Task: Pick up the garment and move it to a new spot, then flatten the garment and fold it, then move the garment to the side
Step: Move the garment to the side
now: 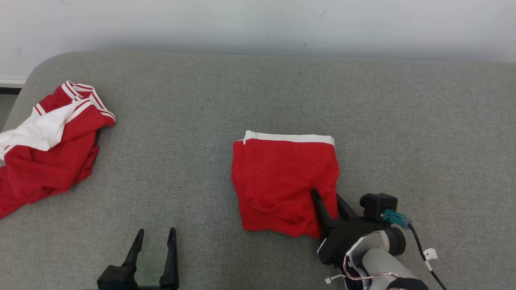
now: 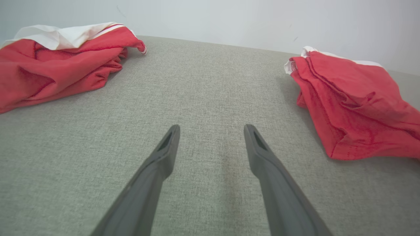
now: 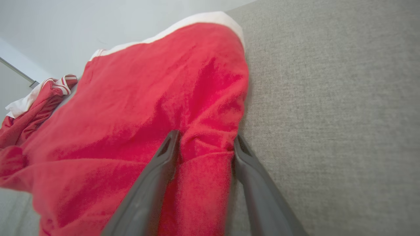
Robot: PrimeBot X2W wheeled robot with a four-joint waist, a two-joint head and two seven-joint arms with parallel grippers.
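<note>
Grey padded surface (image 1: 201,100) spans the head view, w/ a pale wall (image 1: 258,24) behind it. The garment (image 1: 44,161) lies crumpled at the surface's far L edge: red body, white sleeve on top, red-and-white striped trim at its upper end. In the L wrist view it's a low heap (image 2: 59,68) at upper L; in the R wrist view it's small in the background (image 3: 29,108).

Folded red piece (image 1: 282,177) w/ a white band along its far edge sits near ctr, well apart from the garment, roughly rectangular and a bit rumpled at the near edge (image 2: 354,108).

R gripper (image 1: 325,194) is at that piece's near R corner, pale forearm (image 1: 379,257) and wires trailing behind. Its fingers straddle a raised ridge of red cloth (image 3: 147,98), cloth touching both inner faces (image 3: 206,136). Can't tell if it's truly pinched.

L gripper (image 1: 156,230) sits low over bare surface btwn the two red items, jaws spread wide, nothing in them (image 2: 211,126).
</note>
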